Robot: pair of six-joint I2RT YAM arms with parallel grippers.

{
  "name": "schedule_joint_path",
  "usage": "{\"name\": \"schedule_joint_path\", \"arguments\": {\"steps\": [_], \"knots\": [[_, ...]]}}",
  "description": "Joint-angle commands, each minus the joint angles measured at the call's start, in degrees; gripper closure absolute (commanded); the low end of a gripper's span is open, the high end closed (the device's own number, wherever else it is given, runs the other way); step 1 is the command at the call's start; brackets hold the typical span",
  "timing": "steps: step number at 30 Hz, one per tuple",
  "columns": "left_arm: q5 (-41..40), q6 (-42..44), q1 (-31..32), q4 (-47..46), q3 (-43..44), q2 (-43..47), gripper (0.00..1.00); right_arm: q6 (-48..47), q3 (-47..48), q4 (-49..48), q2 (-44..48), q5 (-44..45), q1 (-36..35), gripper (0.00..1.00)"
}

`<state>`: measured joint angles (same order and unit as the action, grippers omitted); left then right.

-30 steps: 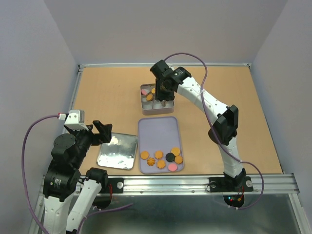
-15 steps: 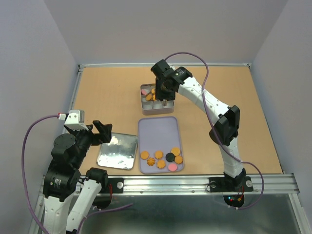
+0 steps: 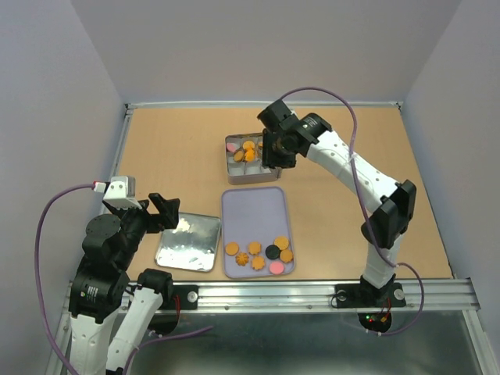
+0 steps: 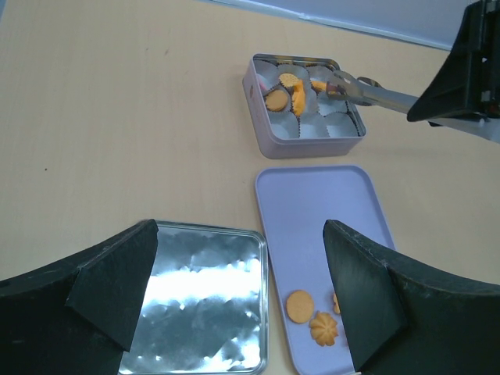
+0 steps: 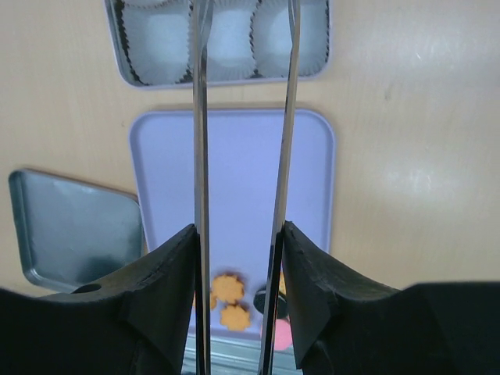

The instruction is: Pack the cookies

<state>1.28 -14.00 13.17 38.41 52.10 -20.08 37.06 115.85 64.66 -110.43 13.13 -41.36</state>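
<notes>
Light bright, even and diffuse from overhead; shadows short and soft. Hard glare on the tin lid (image 4: 195,301) at the table's (image 3: 172,148) near-left edge; glints along the tongs (image 5: 201,117). Bottom of both wrist views dark, slightly soft.

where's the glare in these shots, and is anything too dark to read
Left wrist view: harsh white glare across the tin lid, and the left tool is a dark, featureless mass at the bottom. Top external view: even light, only a small bright patch on that lid. Right wrist view: soft sheen on the table, thin highlights along the tongs.
</notes>
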Motion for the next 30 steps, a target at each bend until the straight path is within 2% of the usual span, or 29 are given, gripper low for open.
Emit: {"name": "schedule_joint_path", "arguments": {"steps": [1,10,15,22,30], "knots": [[0.1,0.2,0.4,-3.0,-0.7,0.1,0.01,0.0,-6.0,-2.6,9.2,-0.6,-0.9,0.5],[0.4,0.4,0.5,-3.1,-0.8,0.1,0.01,5.7,-26.7,-6.4,24.5,-4.2,-7.0,0.5],[0.7,0.5,0.5,-3.1,-0.8,-0.1,0.01,11.7,-35.3,-6.7,29.1,-3.4,-17.2,0.5],[0.0,0.1,0.5,-3.1,-0.8,0.4,0.01,20.7,-43.5,-8.5,33.7,-2.1,-28.7,0.5],[-0.7,-0.2,0.6,-2.9,-0.9,1.5,0.01,24.1,-44.7,-8.4,33.5,-2.0,-33.6,0.51]]}}
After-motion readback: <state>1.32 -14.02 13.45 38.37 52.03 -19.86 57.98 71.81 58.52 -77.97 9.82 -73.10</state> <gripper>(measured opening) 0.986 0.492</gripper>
